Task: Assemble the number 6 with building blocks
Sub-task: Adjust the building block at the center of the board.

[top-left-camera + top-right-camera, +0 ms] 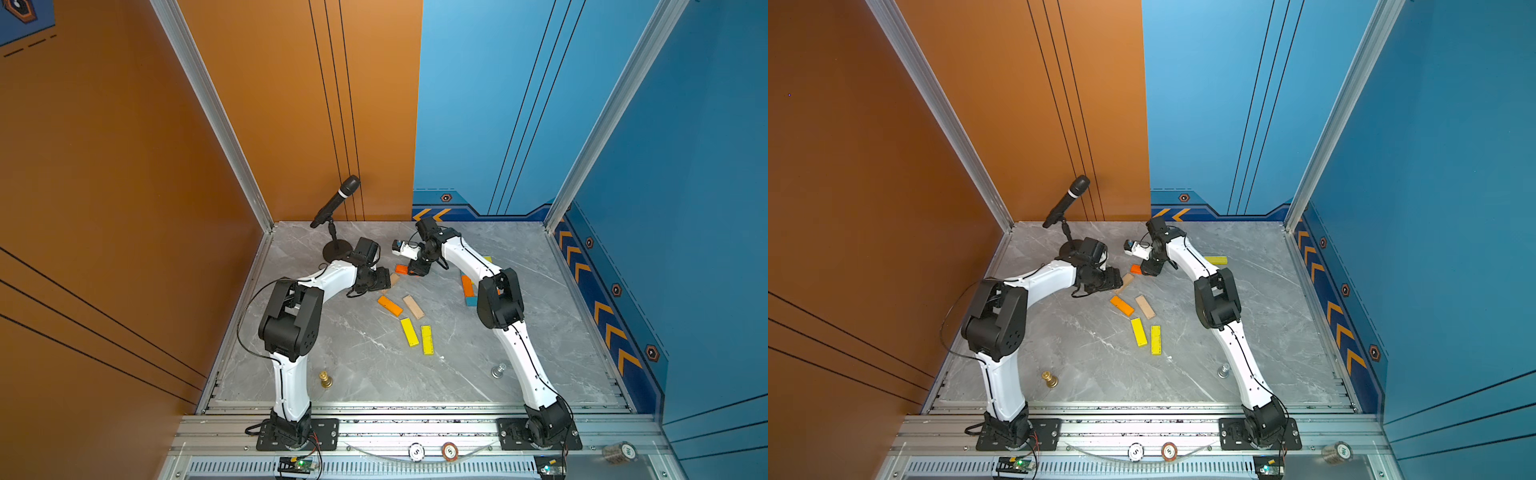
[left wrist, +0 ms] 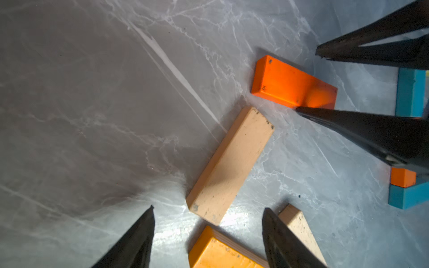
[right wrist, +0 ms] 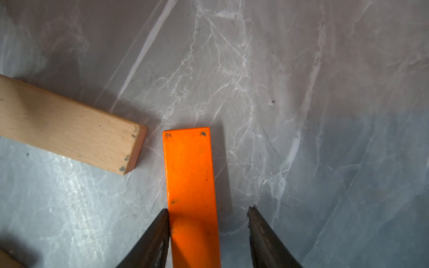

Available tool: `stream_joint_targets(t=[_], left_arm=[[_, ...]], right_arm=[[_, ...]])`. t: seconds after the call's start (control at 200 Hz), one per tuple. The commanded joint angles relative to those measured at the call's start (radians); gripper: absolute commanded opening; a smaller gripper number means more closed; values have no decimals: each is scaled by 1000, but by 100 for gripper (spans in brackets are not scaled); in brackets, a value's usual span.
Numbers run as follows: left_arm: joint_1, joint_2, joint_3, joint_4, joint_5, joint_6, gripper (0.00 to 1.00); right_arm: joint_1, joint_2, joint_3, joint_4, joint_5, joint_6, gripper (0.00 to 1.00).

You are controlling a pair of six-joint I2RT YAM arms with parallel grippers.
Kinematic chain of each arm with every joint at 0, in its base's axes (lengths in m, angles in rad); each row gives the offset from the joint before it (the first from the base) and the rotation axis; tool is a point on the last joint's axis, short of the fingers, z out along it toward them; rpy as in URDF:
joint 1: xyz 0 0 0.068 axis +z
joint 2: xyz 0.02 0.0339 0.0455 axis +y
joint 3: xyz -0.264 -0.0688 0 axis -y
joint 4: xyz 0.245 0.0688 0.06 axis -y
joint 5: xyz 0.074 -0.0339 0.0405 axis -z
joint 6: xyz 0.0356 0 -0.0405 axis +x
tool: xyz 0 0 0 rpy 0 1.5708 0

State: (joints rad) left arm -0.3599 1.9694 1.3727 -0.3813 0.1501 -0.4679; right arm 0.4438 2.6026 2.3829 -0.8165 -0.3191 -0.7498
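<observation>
6 already there imo, building blocks (image 1: 409,331) form it on the right, partly behind the right arm, right gripper (image 3: 209,208) slack around the orange block (image 3: 190,174), left gripper (image 2: 209,207) gaping empty

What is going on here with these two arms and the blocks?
Two robot arms are assembling a 6 from building blocks on the marble table. The right gripper stands open around one end of an orange block lying flat. The left gripper hangs open over a pale wood block. Some others lie loose nearby; the rest form the 6 on the right, partly behind the right arm.
</observation>
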Motion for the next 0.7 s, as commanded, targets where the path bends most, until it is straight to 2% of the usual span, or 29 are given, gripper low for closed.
stream_joint_targets(t=[0.0,0.11,0.23,0.305,0.471,0.696], left_arm=[[9,-6,14,-13,-9,24,73],[0,15,35,-13,-23,45,73],[-28,38,69,-28,-49,95,73],[-47,58,102,-55,-65,138,73],[-75,108,181,-134,-132,228,71],[-89,165,252,-202,-179,302,65]], right_arm=[[-19,-106,-22,62,-99,118,55],[-53,-219,-155,224,-173,320,56],[-84,-347,-351,418,-117,571,56],[-99,-420,-463,500,-99,677,56],[-109,-591,-700,659,-57,805,56],[-107,-711,-837,741,-53,882,56]])
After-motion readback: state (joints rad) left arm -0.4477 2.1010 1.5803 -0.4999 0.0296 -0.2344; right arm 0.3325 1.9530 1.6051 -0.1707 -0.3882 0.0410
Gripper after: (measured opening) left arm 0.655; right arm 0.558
